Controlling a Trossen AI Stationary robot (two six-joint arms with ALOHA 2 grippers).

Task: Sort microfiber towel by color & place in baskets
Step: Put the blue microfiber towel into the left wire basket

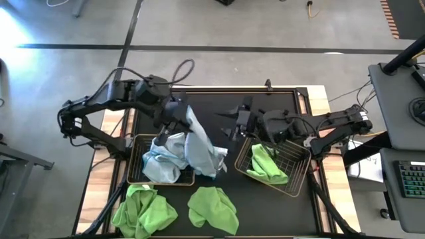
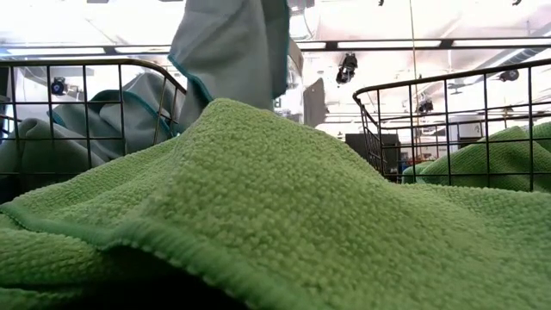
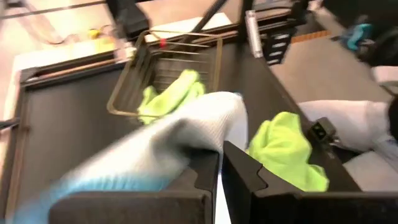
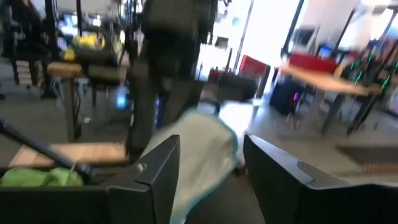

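I see one green towel [image 1: 267,164] in the right basket [image 1: 300,174] under my spread right gripper [image 1: 243,123], my left gripper [image 1: 178,113] pinching a blue towel [image 1: 199,147] over the left basket [image 1: 136,174] (blue ones inside), two green towels [image 1: 174,208] left.

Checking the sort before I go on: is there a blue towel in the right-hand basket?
No. In the high view the right basket holds only a green towel; the blue towels are at the left basket.
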